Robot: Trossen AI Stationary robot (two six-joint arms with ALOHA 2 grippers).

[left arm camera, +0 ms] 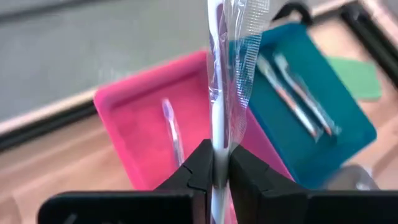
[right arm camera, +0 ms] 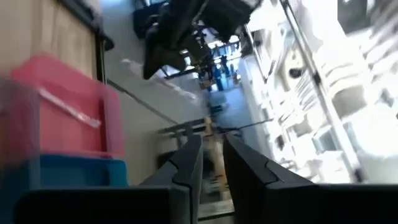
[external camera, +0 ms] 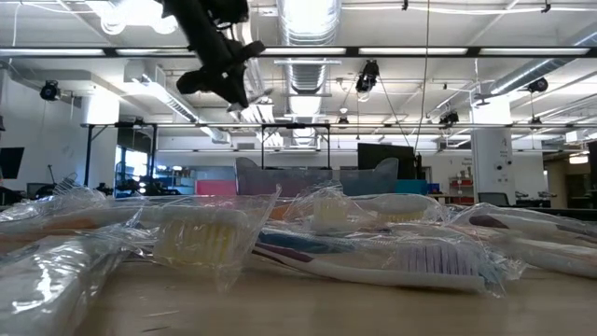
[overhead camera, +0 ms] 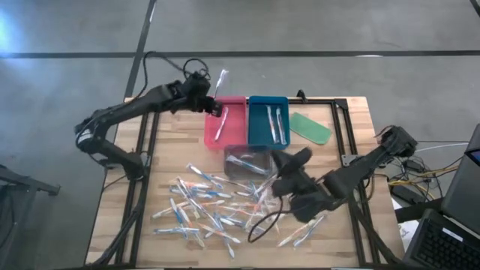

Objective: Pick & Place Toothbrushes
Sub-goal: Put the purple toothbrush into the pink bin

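The left gripper (left arm camera: 214,171), pinching a wrapped toothbrush (left arm camera: 216,93) above the pink tray (overhead camera: 235,135) at twelve o'clock, may drop it outside, while the right gripper (right arm camera: 210,165), nearly closed over the pile (overhead camera: 210,210) at six o'clock, may snag wrappers

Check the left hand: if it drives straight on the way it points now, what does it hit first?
Most likely the pink tray. The left hand, shut on a wrapped toothbrush, looks down into it, where one toothbrush already lies. Depth is unclear, so treat this as a guess.
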